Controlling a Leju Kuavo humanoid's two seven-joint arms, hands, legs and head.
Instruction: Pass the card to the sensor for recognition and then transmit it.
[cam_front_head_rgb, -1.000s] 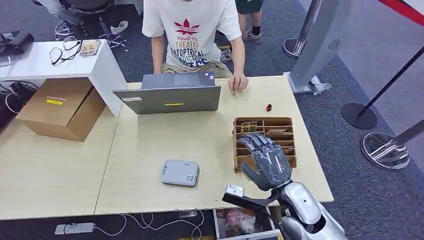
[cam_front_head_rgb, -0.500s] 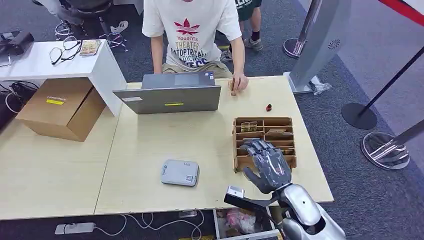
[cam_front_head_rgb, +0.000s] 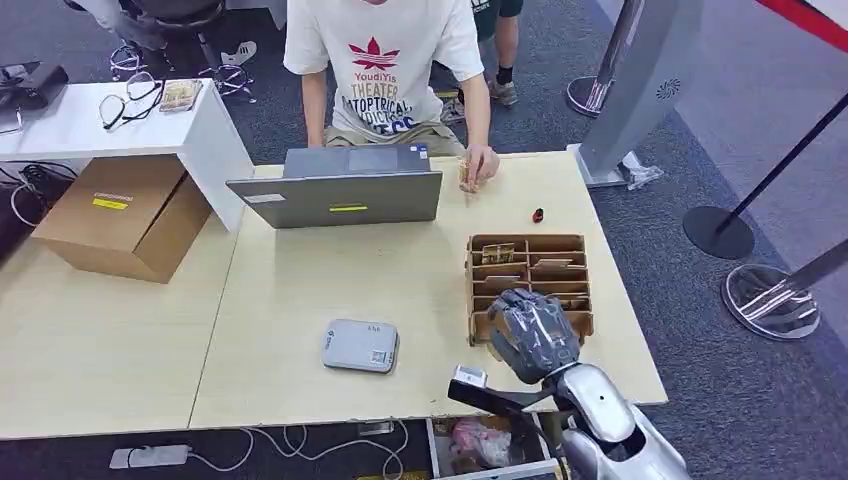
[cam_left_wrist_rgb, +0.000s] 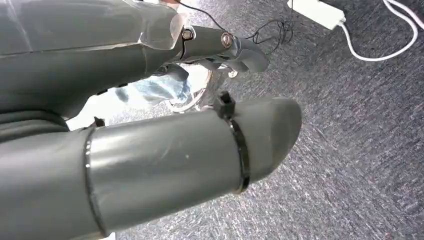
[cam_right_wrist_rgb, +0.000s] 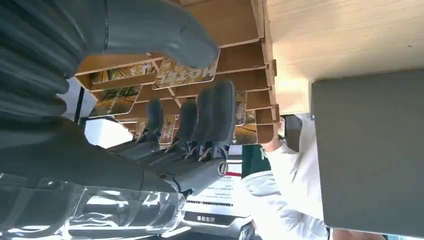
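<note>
On the table, head view, card holder: a wooden slotted card holder (cam_front_head_rgb: 528, 268) stands on the right part of the pale table (cam_front_head_rgb: 300, 300), with cards (cam_front_head_rgb: 497, 252) upright in its far slots.
Head view, right hand: the right hand (cam_front_head_rgb: 533, 335) hangs over the near edge of the holder, palm down, fingers bent downward toward the slots; whether it holds a card cannot be told here.
Head view, sensor: a flat grey sensor (cam_front_head_rgb: 360, 346) lies on the table, well apart from the holder, toward the robot's left.
Head view, person: a person (cam_front_head_rgb: 385, 70) in a white shirt sits at the far side behind an open laptop (cam_front_head_rgb: 340, 190), one hand (cam_front_head_rgb: 478, 165) resting on the table edge with a small card-like thing in it.
Head view, other things: a cardboard box (cam_front_head_rgb: 120, 215) sits under a white side table (cam_front_head_rgb: 80, 125).
Left wrist view, left hand: the left hand (cam_left_wrist_rgb: 150, 125) hangs over grey carpet (cam_left_wrist_rgb: 350, 125), thumb large in front; its fingers' pose cannot be told.
Right wrist view, right hand: dark fingers (cam_right_wrist_rgb: 215, 115) are bent in toward the thumb just before the holder's slots (cam_right_wrist_rgb: 250, 85), touching no card; printed cards (cam_right_wrist_rgb: 185, 72) stand in the compartments beyond them.
</note>
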